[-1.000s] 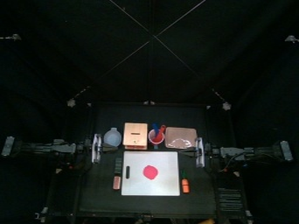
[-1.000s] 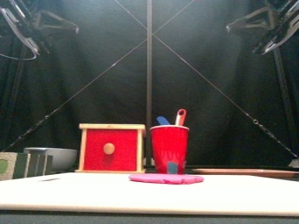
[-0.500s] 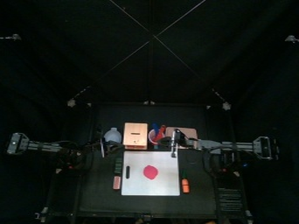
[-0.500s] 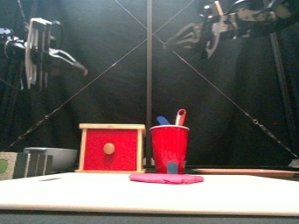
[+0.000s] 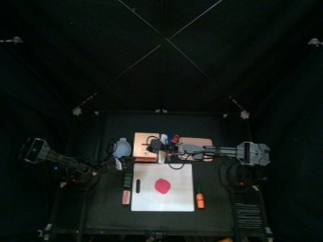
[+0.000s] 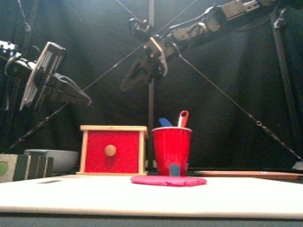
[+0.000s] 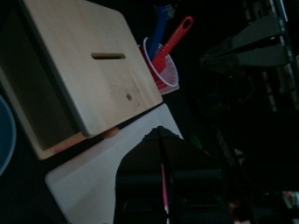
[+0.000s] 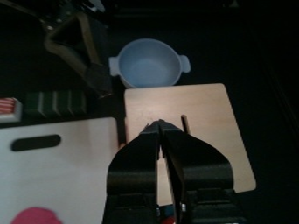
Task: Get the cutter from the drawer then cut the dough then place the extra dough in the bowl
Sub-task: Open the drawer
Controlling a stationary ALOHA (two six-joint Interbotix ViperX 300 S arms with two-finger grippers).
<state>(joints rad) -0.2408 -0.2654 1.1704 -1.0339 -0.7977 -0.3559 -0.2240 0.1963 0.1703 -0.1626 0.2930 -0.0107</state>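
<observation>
The left gripper (image 7: 160,133) was held raised beyond the back-left corner of the white cutting board (image 5: 179,175). Its jaws were pressed together on nothing and aimed towards the box and the cup. One blue-grey bowl (image 8: 152,63) was seen empty behind that same corner. One dark sushi roll (image 8: 52,103) lay just beside the board's left edge there, with its long axis along that edge.

One pale wooden box (image 6: 113,129) stood just behind the board's back edge. Its long axis ran front to back, and its single red drawer front (image 6: 113,152) was turned towards the board. The drawer was shut, so its contents were hidden. The right gripper (image 8: 158,127) was held high over the box top, pointed down at it, jaws closed together and empty.

One round red dough disc (image 5: 161,186) lay flat near the middle of the board. Two small toys were counted, one (image 5: 125,197) just off the board's left edge and one (image 5: 199,200) just off its right edge.

One red cup (image 6: 172,149) stood upright behind the board, right of the box. Two utensils rose from it, one blue (image 6: 165,122) and one red (image 6: 182,118). One pink tray (image 5: 194,142) lay behind the board's back-right corner, partly crossed by the right arm.
</observation>
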